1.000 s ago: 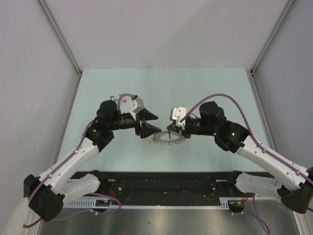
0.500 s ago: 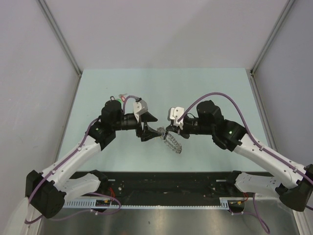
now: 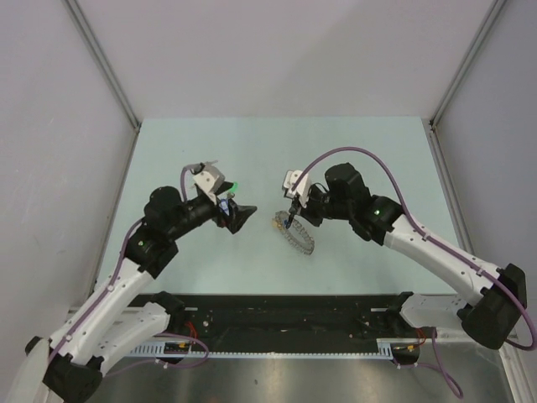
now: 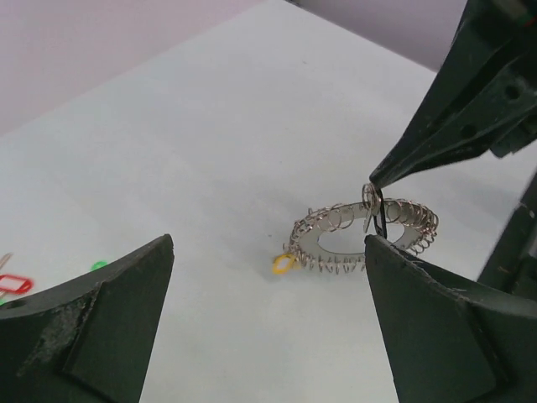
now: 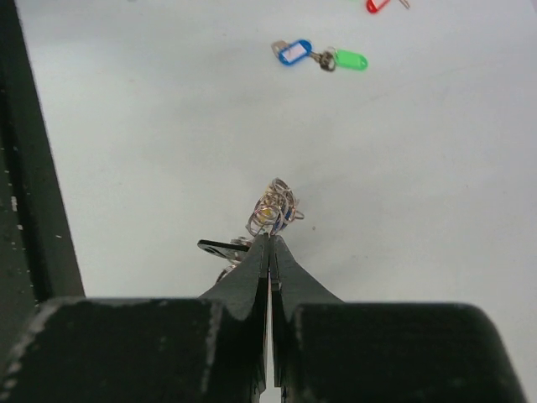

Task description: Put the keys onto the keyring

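Note:
The keyring (image 4: pixel 336 243) is a silvery coiled ring, held up off the pale table. My right gripper (image 3: pixel 290 218) is shut on its raised edge (image 5: pixel 275 206). A yellow tag (image 4: pixel 284 264) hangs at the ring's low side and a black tag (image 5: pixel 220 248) sits beside the right fingertips (image 4: pixel 394 164). My left gripper (image 4: pixel 268 250) is open and holds nothing, a short way left of the keyring (image 3: pixel 296 236). Loose keys with a blue tag (image 5: pixel 294 52) and a green tag (image 5: pixel 348 60) lie on the table beyond the ring.
A red tag (image 4: pixel 13 285) and a green tag (image 4: pixel 99 265) lie on the table to the left. In the top view a blue tag (image 3: pixel 225 204) and a green tag (image 3: pixel 236 186) show beside the left wrist. A black rail (image 3: pixel 277 315) runs along the near edge.
My left gripper has opened wide and drawn back to the left, away from the keyring. The right gripper has carried the ring a little away, one side tilted up.

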`<state>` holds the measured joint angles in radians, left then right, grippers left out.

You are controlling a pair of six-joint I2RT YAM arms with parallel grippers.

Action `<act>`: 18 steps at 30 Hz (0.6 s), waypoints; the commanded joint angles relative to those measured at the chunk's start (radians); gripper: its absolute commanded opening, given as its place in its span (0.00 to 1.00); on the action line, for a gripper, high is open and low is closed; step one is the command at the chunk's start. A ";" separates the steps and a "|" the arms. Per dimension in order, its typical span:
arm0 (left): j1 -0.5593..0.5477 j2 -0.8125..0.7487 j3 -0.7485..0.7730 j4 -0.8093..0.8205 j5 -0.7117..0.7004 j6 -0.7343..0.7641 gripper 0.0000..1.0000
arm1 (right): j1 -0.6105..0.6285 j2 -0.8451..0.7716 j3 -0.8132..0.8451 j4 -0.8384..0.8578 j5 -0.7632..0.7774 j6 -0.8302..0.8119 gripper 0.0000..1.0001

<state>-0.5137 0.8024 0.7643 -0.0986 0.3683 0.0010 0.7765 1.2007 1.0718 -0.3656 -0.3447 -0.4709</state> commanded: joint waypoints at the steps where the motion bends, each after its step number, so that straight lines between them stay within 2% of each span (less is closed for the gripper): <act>1: 0.009 -0.132 -0.037 -0.053 -0.282 -0.103 1.00 | -0.017 0.039 0.051 0.094 0.074 0.006 0.00; 7: 0.012 -0.247 -0.117 -0.121 -0.399 -0.101 1.00 | -0.011 0.098 0.051 0.148 0.188 0.003 0.00; 12: 0.012 -0.296 -0.145 -0.131 -0.517 -0.102 1.00 | 0.056 0.187 0.051 0.148 0.263 0.021 0.00; 18: 0.012 -0.337 -0.141 -0.133 -0.594 -0.078 0.99 | 0.154 0.279 0.047 0.128 0.292 0.095 0.00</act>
<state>-0.5098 0.5007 0.6205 -0.2432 -0.1287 -0.0784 0.8734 1.4399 1.0786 -0.2642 -0.0978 -0.4366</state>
